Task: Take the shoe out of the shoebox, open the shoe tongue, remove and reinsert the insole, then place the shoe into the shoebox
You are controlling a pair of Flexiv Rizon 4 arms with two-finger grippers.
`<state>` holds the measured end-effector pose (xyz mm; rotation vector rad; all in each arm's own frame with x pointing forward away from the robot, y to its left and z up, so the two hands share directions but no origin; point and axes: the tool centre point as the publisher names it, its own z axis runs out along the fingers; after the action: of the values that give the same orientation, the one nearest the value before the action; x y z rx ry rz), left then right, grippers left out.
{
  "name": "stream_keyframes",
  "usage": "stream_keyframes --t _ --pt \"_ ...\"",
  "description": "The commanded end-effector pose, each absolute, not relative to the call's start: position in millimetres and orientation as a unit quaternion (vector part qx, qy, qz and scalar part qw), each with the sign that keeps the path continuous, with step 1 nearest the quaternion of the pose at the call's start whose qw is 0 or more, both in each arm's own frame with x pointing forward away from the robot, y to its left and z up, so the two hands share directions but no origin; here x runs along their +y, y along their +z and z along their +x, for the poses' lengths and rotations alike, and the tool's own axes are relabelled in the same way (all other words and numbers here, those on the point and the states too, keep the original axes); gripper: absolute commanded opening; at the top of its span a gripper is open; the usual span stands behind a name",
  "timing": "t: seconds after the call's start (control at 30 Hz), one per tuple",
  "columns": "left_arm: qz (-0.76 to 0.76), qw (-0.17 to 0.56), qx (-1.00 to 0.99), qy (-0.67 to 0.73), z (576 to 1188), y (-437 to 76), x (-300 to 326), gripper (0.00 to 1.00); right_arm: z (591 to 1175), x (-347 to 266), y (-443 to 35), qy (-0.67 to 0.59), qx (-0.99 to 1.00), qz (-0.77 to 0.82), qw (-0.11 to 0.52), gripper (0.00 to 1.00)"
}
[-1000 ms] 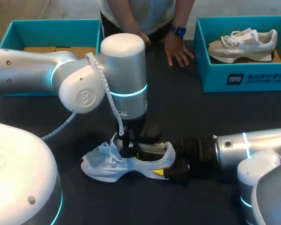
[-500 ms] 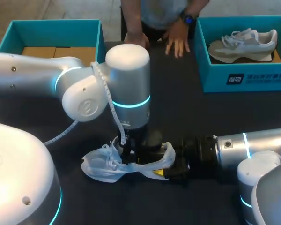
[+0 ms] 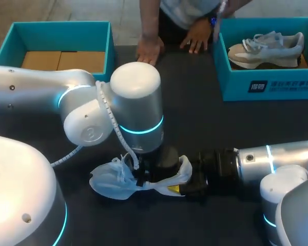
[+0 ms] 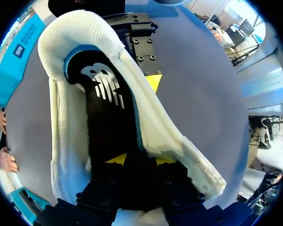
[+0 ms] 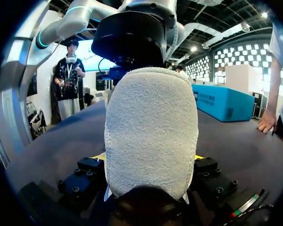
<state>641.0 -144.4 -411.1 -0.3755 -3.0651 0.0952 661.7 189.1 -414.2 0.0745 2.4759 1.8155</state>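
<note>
**Shoe out of its box, insole step in hand**

Head view: the shoe point(image 3: 118, 180) lies on the bench, well apart from the shoebox point(image 3: 56, 36). The left end effector point(image 3: 143, 177) is sunk inside it, and the right end effector point(image 3: 187, 185) clamps its heel.
Left wrist view: the insole point(image 4: 106, 108) lies under and ahead of the left end effector; a grip cannot be told.
Right wrist view: the heel is pinched between both fingers.
Unboxing looks done; insole work and reboxing remain.

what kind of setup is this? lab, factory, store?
Probably a robot lab bench, not a shop: left arm and right arm both at one white shoe on a black table, teal shoeboxes at its far corners, a person's hand resting on its far edge.
</note>
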Motion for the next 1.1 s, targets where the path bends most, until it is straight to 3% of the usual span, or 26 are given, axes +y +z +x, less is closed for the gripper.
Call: stream_keyframes --t 0.03,0.33,0.87,0.97,1.03,1.1 --pt "-0.113 0.001 -0.993 0.033 643.1 -434.1 -145.0 0.31 659.9 190.5 -412.7 0.59 0.806 0.025 0.036 0.0" --pt "-0.092 -0.051 -0.994 0.029 667.7 -437.2 -148.3 0.25 659.9 190.5 -412.7 0.59 0.806 0.025 0.036 0.0" --pt "-0.079 -0.071 -0.994 0.024 689.8 -435.5 -152.7 0.2 659.9 190.5 -412.7 0.59 0.806 0.025 0.036 0.0" --pt "-0.075 -0.081 -0.994 0.021 690.3 -439.1 -153.1 0.15 659.9 190.5 -412.7 0.59 0.806 0.025 0.036 0.0" --pt "-0.069 -0.092 -0.993 0.017 692.2 -441.3 -153.5 0.0 659.9 190.5 -412.7 0.59 0.806 0.025 0.036 0.0" --pt "-0.062 -0.101 -0.993 0.014 695.6 -442.4 -153.6 0.0 659.9 190.5 -412.7 0.59 0.806 0.025 0.036 0.0"
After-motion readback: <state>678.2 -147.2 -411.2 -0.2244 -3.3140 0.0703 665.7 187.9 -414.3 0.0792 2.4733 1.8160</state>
